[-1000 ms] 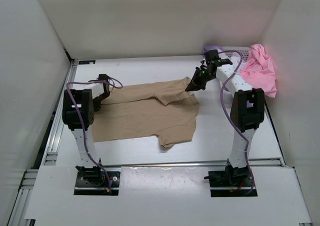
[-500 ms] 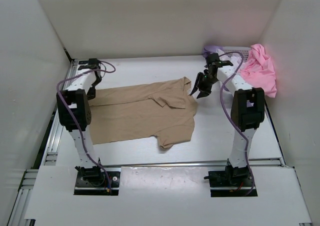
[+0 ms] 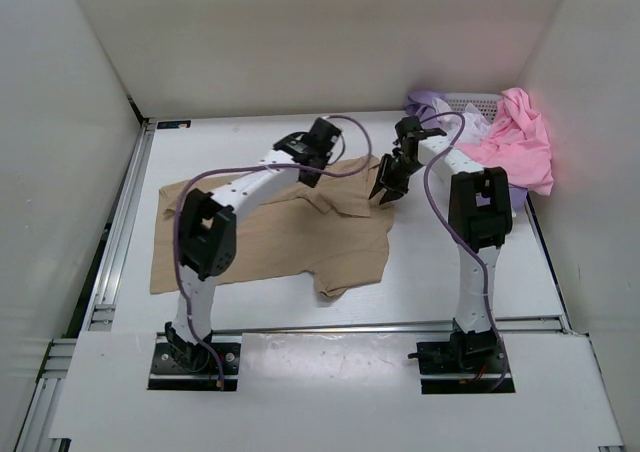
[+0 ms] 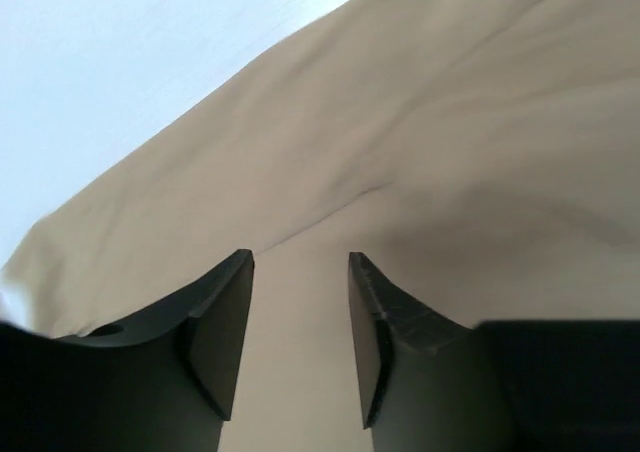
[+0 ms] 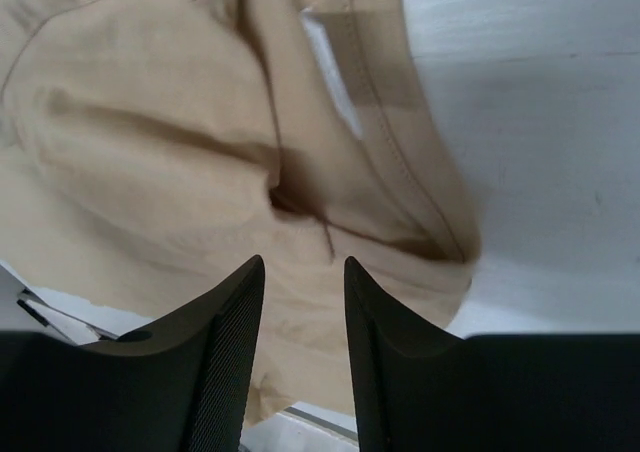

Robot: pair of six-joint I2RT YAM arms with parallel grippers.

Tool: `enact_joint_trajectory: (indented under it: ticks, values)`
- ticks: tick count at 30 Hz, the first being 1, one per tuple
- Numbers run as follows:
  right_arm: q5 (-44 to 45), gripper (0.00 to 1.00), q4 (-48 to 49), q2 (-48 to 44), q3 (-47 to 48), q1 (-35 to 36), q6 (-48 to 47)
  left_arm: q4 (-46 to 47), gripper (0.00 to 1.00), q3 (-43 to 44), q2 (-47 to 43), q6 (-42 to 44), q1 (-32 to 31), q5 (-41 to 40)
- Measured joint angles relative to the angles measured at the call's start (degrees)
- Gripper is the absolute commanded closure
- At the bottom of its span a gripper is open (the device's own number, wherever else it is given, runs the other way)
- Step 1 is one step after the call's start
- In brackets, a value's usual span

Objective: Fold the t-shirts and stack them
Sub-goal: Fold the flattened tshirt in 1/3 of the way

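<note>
The tan-beige t-shirt (image 3: 262, 240) lies spread on the table, rumpled at its collar end on the right. My left gripper (image 3: 318, 152) hovers over its far edge near the collar, open, with only tan cloth (image 4: 450, 122) below the fingers. Just right of the collar my right gripper (image 3: 386, 187) stands open above the neckline and label (image 5: 330, 72), holding nothing. The pink t-shirt (image 3: 518, 140) is heaped at the back right. A lavender t-shirt (image 3: 424, 101) and a bit of white cloth (image 3: 478, 124) show beside it.
A white mesh basket (image 3: 472, 100) stands in the back right corner under the pink heap. White walls close in the table (image 3: 300, 302) on three sides. A metal rail (image 3: 118, 232) runs along the left edge. Bare table surface (image 5: 540, 122) shows right of the collar.
The right gripper let go of the lifted shoulder, and the cloth dropped flat. The left arm swung from the shirt's left end across to the collar. The shirt's left edge now lies further left.
</note>
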Motion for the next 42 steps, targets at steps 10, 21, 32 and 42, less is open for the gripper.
enact_joint_trajectory:
  ticks: [10, 21, 32, 42]
  values:
    - [-1.77, 0.57, 2.03, 2.32, 0.02, -0.61, 1.05, 2.19, 0.51, 9.66, 16.11, 0.02, -2.45, 8.81]
    - [-2.45, 0.56, 4.81, 2.38, -1.27, -1.05, 3.23, 1.95, 0.54, 7.98, 15.67, 0.02, -3.89, 11.91]
    - [-3.37, 0.53, 5.84, 2.38, -3.26, -1.03, 3.8, 0.94, 0.54, 5.29, 12.98, 0.02, -5.4, 15.39]
    - [-4.24, 0.53, 6.25, 2.36, -4.92, -0.98, 4.52, 0.09, 0.66, 5.29, 13.18, -0.07, -5.95, 17.62]
